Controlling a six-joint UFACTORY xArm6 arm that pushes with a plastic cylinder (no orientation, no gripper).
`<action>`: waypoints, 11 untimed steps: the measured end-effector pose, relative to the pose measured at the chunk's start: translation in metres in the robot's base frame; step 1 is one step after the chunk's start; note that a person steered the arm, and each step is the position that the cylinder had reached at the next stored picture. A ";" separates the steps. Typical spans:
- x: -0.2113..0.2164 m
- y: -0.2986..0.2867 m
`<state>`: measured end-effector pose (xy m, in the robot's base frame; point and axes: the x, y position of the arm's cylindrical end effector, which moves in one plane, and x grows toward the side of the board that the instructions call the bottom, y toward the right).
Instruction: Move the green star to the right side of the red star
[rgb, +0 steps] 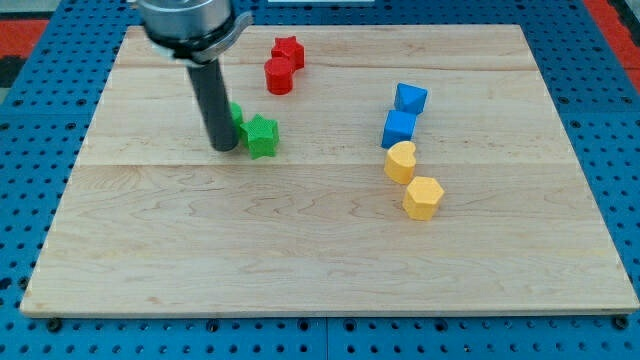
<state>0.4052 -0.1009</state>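
A pale wooden board (320, 240) lies on a blue pegboard. My tip (224, 148) sits upper left of centre, just left of the green star (262, 136); a second green block (235, 118) peeks from behind the rod. I have no jaws. The red star (289, 51) lies near the top, touching a red cylinder (279, 75).

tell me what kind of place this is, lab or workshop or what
Probably a robotics lab bench: a wooden board on a blue pegboard surface, small coloured blocks such as the green star, and my tip just left of it.
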 end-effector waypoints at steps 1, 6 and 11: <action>-0.002 0.056; -0.060 0.103; -0.123 0.146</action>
